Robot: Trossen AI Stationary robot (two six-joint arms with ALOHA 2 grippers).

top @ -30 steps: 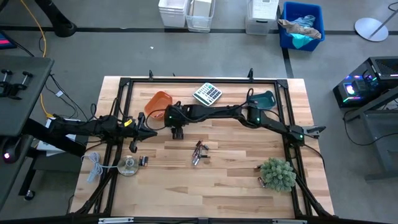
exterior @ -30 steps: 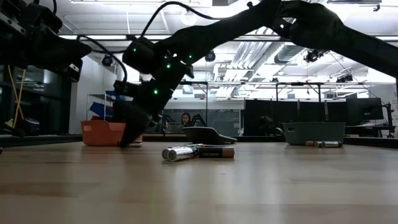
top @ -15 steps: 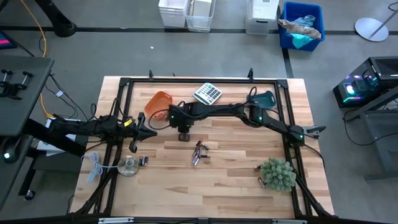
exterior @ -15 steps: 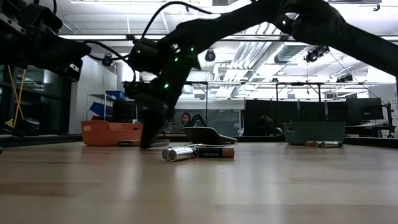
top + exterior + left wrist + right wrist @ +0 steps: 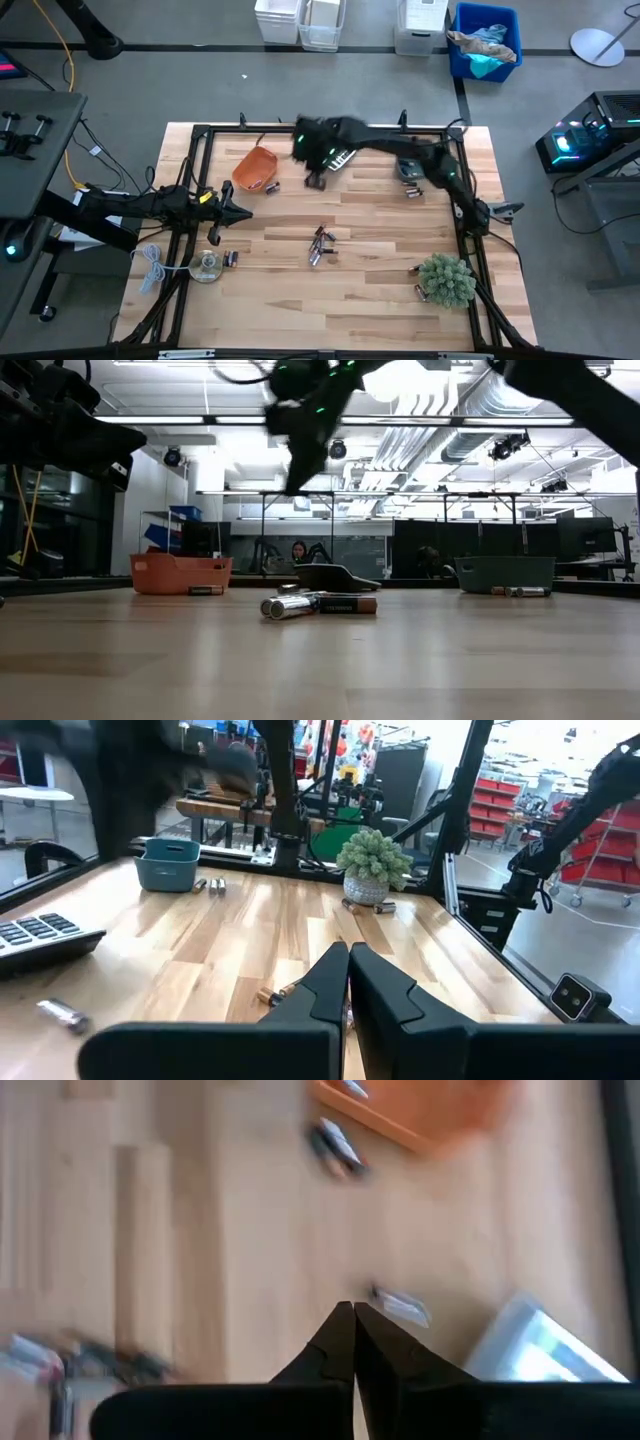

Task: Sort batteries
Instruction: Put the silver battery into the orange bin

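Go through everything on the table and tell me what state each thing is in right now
right gripper: shut, empty, raised above the table
left gripper: shut, empty, at the left edge
orange bin: upright, a battery inside
teal bin: upright
centre batteries: lying loose
calculator: flat, partly under the right arm

A robotics lab: red parts bins [image 5: 560,815] on shelving (other rigs beyond).

Wooden desk [image 5: 380,300], black frame along its edges. Orange bin [image 5: 253,167] at back left, teal bin [image 5: 168,863] at back right, grey calculator [image 5: 343,157] between them. Small potted plant [image 5: 446,279] front right. Clear round disc [image 5: 205,267] and white cable [image 5: 150,265] front left.
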